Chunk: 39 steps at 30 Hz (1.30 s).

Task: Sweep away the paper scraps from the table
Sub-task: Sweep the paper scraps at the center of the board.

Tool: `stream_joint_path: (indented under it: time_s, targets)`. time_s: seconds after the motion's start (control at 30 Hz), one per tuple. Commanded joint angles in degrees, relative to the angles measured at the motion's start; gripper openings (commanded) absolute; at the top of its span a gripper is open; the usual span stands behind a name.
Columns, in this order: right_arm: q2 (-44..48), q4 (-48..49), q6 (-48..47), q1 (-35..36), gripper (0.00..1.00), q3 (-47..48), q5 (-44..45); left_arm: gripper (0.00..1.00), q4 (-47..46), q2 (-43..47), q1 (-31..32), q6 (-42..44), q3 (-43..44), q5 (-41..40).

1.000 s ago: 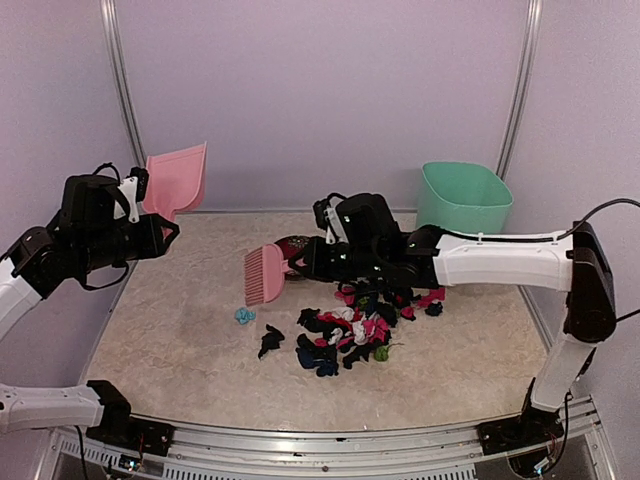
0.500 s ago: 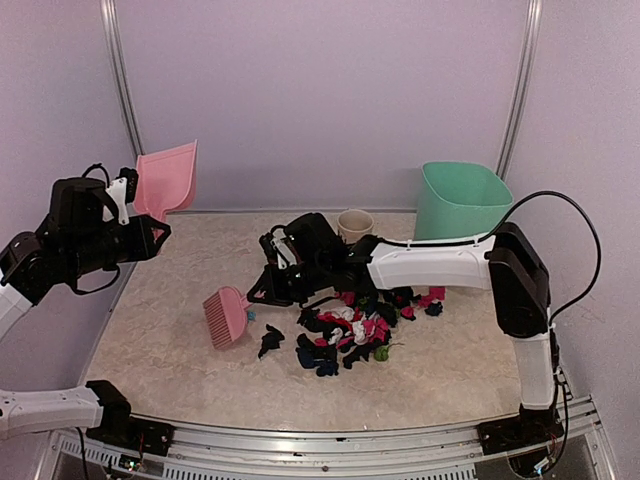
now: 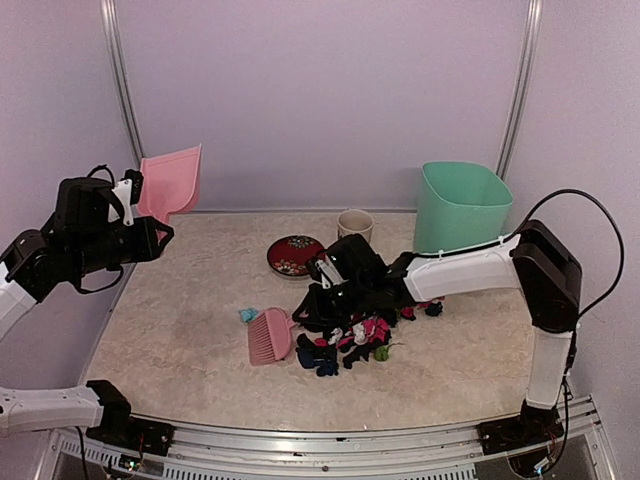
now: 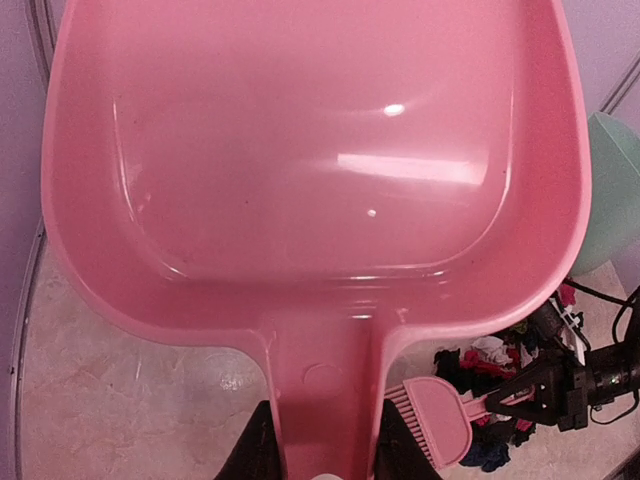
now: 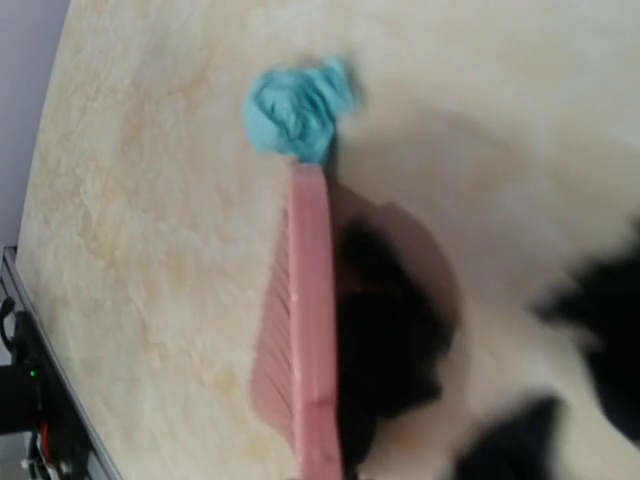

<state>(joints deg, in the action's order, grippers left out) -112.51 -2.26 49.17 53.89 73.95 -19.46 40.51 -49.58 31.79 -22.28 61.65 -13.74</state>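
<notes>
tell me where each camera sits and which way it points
top external: above and behind the arms, looking down over the table at the scraps, plate, cup and bin; left arm and right arm show.
left wrist: on the raised left arm, facing into the dustpan its fingers grip, table beyond.
right wrist: low over the table, facing the brush and a blue scrap; own fingers not clear.
shared: the brush shows in all three.

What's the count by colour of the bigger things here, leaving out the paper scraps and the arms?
Pink: 2, the dustpan and the brush
Green: 1, the bin
Red: 1, the plate
Beige: 1, the cup
Total: 5
</notes>
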Motion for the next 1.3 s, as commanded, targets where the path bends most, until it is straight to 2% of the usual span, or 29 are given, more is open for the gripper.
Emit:
stream_joint_path:
  time_s: [0.0, 0.33, 0.43, 0.6, 0.8, 1.27]
  targets:
    - [8.6, -4.8, -0.2, -2.1, 0.0, -9.4, 7.3, 0.0, -2.4, -1.2, -0.4, 0.2, -0.9, 1.4]
    - [25.7, -12.1, 0.6, -5.1, 0.0, -23.2, 14.0, 0.0, -4.3, -3.6, -0.2, -0.9, -2.0, 4.7]
    - [31.4, -15.1, -0.2, -5.1, 0.0, -23.3, 15.1, 0.0, -4.5, -3.8, 0.2, -1.5, -2.6, 4.7]
    - [38.3, -13.9, -3.2, -4.3, 0.0, -19.8, 14.0, 0.0, -5.1, -4.2, 0.8, -2.4, -2.8, 3.9]
    - [30.5, -11.5, -5.3, -1.8, 0.0, -9.1, 10.5, 0.0, -4.7, -4.3, 1.4, -2.4, -1.2, 2.6]
    - [0.3, -1.5, -3.2, 2.0, 0.0, 15.8, 1.7, 0.0, -0.7, -0.1, 1.5, -1.9, -0.6, 1.5]
